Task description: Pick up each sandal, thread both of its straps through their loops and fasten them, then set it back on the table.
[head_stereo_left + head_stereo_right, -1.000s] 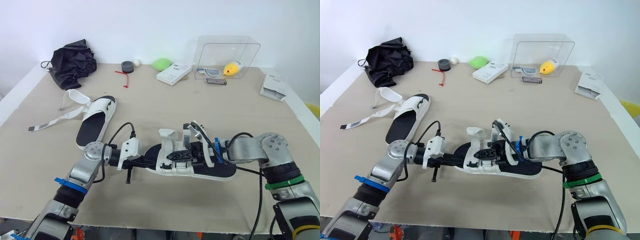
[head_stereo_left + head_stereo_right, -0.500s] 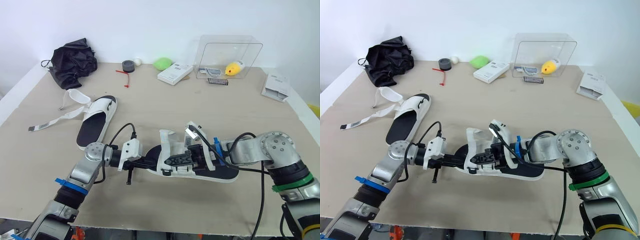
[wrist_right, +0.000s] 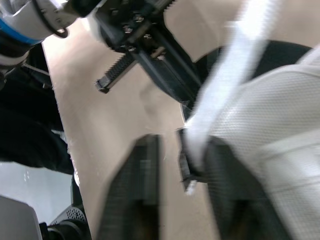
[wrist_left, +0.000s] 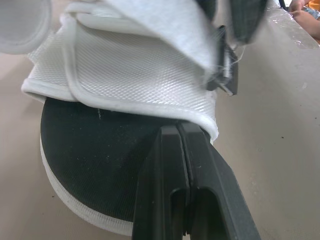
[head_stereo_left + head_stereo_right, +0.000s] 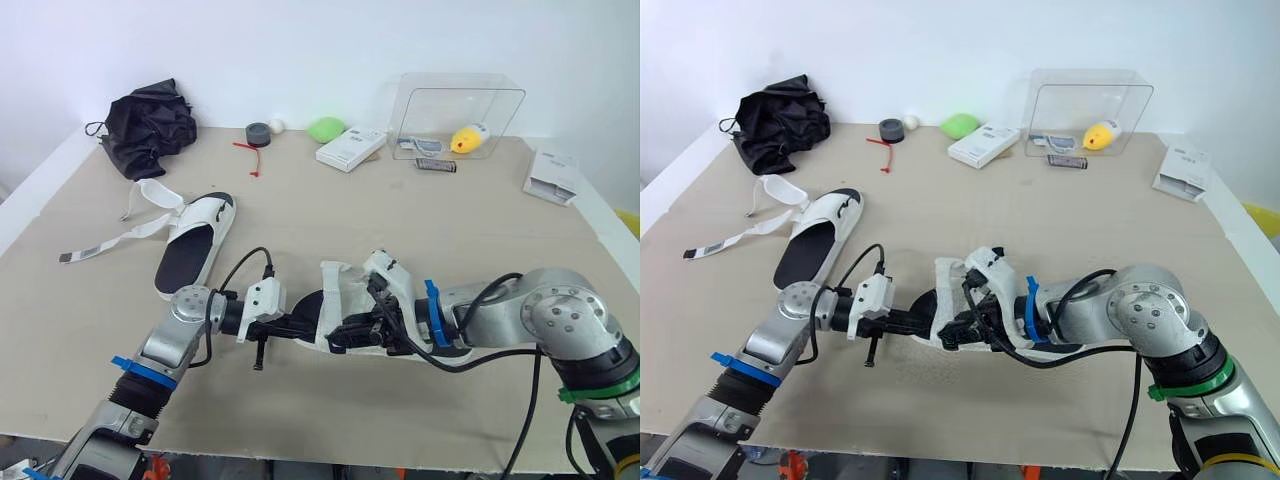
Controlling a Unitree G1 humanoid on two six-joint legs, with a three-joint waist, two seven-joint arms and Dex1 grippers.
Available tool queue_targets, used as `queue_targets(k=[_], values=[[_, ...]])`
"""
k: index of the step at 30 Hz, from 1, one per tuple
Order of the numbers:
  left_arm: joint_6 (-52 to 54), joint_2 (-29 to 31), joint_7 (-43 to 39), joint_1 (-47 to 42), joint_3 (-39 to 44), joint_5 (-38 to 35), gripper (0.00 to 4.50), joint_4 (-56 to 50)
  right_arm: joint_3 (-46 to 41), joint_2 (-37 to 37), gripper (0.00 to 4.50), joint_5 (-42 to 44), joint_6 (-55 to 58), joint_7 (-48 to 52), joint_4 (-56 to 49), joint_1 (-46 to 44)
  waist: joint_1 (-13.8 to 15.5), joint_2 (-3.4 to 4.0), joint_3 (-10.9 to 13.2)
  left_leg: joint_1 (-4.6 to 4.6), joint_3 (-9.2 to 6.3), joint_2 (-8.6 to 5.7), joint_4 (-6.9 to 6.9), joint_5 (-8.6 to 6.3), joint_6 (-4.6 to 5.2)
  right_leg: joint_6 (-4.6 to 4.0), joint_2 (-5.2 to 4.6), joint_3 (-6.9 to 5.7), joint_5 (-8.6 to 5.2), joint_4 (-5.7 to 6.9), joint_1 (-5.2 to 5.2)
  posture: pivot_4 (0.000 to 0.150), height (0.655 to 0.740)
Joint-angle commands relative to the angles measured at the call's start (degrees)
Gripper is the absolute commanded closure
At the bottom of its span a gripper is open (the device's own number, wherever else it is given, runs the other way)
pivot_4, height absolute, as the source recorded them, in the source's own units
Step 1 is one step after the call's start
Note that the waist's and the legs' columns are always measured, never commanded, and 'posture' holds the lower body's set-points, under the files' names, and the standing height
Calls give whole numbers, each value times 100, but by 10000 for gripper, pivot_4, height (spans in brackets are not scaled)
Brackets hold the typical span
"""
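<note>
White mesh sandal with a black footbed [image 5: 335, 290] lies at the front middle of the beige desk [image 5: 400, 220], between the two arms. The left end effector [image 5: 300, 328] has not moved since a second ago: its fingers [image 4: 165, 170] are pressed together, tips on the footbed at the hem of the mesh upper. The right end effector [image 5: 345, 335] has swung from the middle of the sandal towards its toe end, now close to the left one. Its fingers [image 3: 145, 190] stand apart, and a blurred white strap [image 3: 235, 75] passes between them. The second white sandal [image 5: 195, 245] lies unchanged to the left, straps loose on the desk.
</note>
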Motion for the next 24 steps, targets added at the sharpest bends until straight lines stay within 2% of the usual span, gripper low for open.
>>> queue_targets(k=[1,3,4,9,13,17,19,24], values=[[204,50,-113,256,-452,302,45000,444,-94,-215,11800,-59,360,313,93,162,0,-3,-2,0,-1,0,2,0,0,0,-1,0,0,0,1,1500,7400],[191,28,-116,222,-459,308,45000,481,-348,-279,2149,288,402,403,317,113,2,-2,-3,0,-2,-3,4,0,0,0,-3,-2,0,0,3,1500,7400],[187,23,-118,215,-461,307,45000,488,-469,-313,911,487,390,419,446,92,3,-2,-3,0,-3,-4,5,0,0,1,-4,-4,1,0,5,1500,7400],[163,12,-128,202,-479,300,45000,508,-1619,-868,911,1953,-135,827,762,22,2,5,2,0,2,-11,12,0,0,9,-10,-6,6,0,6,1500,7400],[148,-9,-131,181,-481,310,45000,545,-1948,-1333,911,2471,-285,951,192,746,14,3,1,0,-6,-10,7,0,1,8,-4,-6,5,-1,8,1500,7400],[140,-5,-143,145,-467,308,45000,577,-1699,-1367,911,2108,-562,547,-722,1857,7,17,-2,-4,-13,-10,7,0,1,5,-3,-7,3,-2,8,1500,7400],[131,-2,-149,133,-473,309,45000,591,-1261,-1086,911,1248,-686,25,-1078,2234,-2,15,-4,0,-13,-11,10,0,1,8,-2,-2,5,0,10,1500,7400],[116,0,-170,119,-493,305,45000,605,-960,-605,911,480,-931,-425,-1091,2261,-8,20,-3,1,1,-12,14,15,-23,23,17,4,12,1,5,1500,7400]])
